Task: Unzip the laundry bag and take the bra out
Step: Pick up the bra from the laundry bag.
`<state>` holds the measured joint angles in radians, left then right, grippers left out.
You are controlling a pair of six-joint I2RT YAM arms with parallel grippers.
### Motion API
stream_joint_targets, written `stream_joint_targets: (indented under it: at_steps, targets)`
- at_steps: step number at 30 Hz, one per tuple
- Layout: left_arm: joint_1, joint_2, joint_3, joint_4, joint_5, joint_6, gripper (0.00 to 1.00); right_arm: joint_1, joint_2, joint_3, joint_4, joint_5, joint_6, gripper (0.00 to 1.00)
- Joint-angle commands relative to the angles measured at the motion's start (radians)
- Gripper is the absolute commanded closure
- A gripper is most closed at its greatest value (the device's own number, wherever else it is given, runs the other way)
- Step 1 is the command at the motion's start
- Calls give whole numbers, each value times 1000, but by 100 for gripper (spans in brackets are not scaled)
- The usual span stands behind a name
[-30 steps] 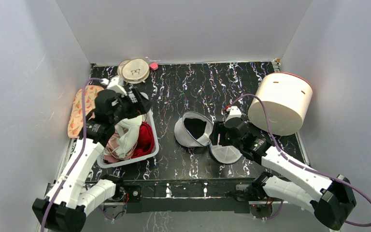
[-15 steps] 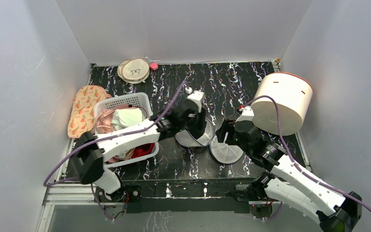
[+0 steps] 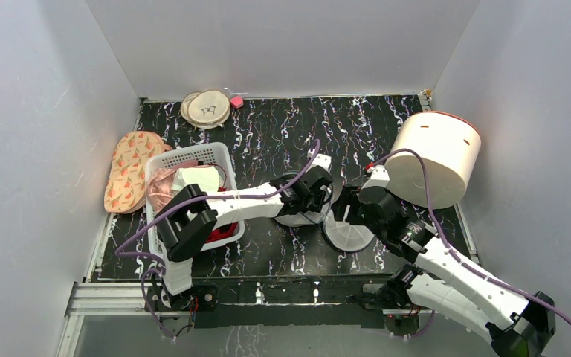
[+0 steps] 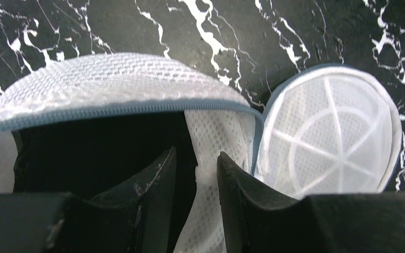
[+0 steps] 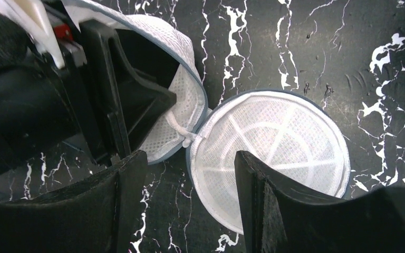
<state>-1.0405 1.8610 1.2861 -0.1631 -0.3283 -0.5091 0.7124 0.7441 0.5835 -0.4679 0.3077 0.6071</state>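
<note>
The white mesh laundry bag (image 3: 296, 219) lies unzipped in the middle of the table. Its bowl half (image 4: 111, 87) gapes open, and its lid half (image 3: 348, 235) lies flat beside it, still joined at the blue-grey zipper rim. Dark fabric (image 4: 95, 142), probably the bra, fills the bowl. My left gripper (image 3: 318, 196) reaches into the bowl. In the left wrist view its gripper (image 4: 195, 163) is narrowly open, with one finger in the dark fabric and the bag's mesh wall between the fingers. My right gripper (image 5: 190, 168) is open and empty. It hovers over the table at the lid's (image 5: 274, 142) far edge.
A white basket (image 3: 193, 156) of clothes stands on the left. A big cream drum (image 3: 435, 156) stands at the right rear. Beige discs (image 3: 207, 108) and a small pink thing (image 3: 236, 100) lie at the back. A patterned orange pad (image 3: 126, 167) lies by the left wall.
My left arm has swung from the basket across to the bag and put its fingers into the open bowl half. My right gripper has drawn back a little to the right.
</note>
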Motion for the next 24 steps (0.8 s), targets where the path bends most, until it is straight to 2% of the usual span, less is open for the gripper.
stream_joint_targets:
  at_steps: [1, 15, 24]
  targets:
    - [9, 18, 65, 16, -82, -17, 66, -3, 6, -7, 61, -11, 12, 39]
    - [40, 51, 72, 43, -153, -16, 66, -3, 4, -25, 70, -21, 19, 39]
    - [53, 111, 78, 55, -123, -21, 53, -2, -6, -43, 77, -32, 27, 39]
